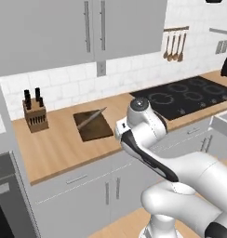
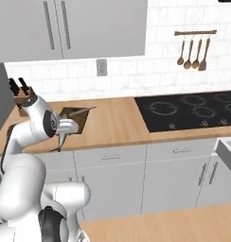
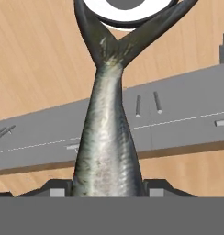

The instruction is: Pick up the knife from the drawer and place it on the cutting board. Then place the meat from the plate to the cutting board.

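One silvery-grey fish with a dark forked tail [image 3: 107,137], the meat of this job, hangs between the two dark finger tips of the gripper [image 3: 107,190], which are clamped on its body at six o'clock in the hand view, tail pointing to twelve. Beyond it lie the wooden countertop [image 3: 40,59] and the grey cabinet fronts. Out on the counter, the dark brown rectangular wooden cutting board [image 1: 93,125] already carries the brown-handled knife with its pointed silver-grey blade [image 1: 92,117], lying slantwise across the board's far half, so by my reading step one is done. We're in the second step now: fish in hand, on its way. In the left base view the board sits at about ten o'clock from the white arm's [image 1: 148,139] elbow, with the wooden knife block [image 1: 34,114] further out at nine and the black cooktop [image 1: 190,97] off at two. Next call: swing the fish over the board's bare near half, lower it clear of the knife, then release.
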